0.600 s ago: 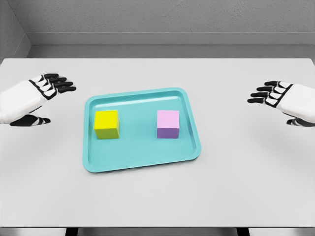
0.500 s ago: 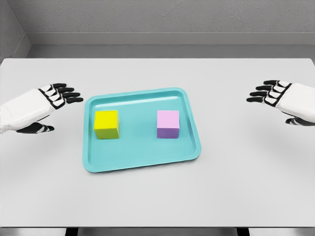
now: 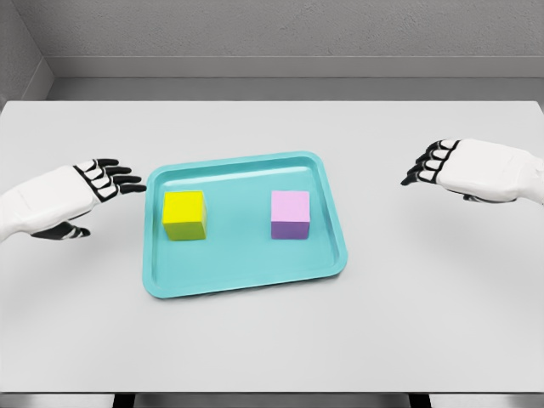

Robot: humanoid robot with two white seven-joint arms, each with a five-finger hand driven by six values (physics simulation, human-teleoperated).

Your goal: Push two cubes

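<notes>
Left hand (image 3: 72,197) is out over the table at the left, white palm with black-tipped fingers (image 3: 119,179) spread loosely apart and pointing toward the tray, gripping nothing. Its fingertips sit just beside the tray's left edge, not touching it from what shows here. On the other side, the right hand (image 3: 466,170) hangs over the table well apart from the tray's right edge, fingers (image 3: 421,167) slightly curved and separated, empty as well.

Between the two hands lies the shallow turquoise rectangular tray (image 3: 246,272), turned a little askew on the flat white table (image 3: 272,340). Inside it, toward the left, sits the bright yellow cube (image 3: 184,214), near the left hand's fingertips with the tray rim between them. Toward the right of the tray sits the pale pink-and-purple cube (image 3: 291,214), standing square on the tray floor. The two cubes are apart, a bare strip of tray between them.
</notes>
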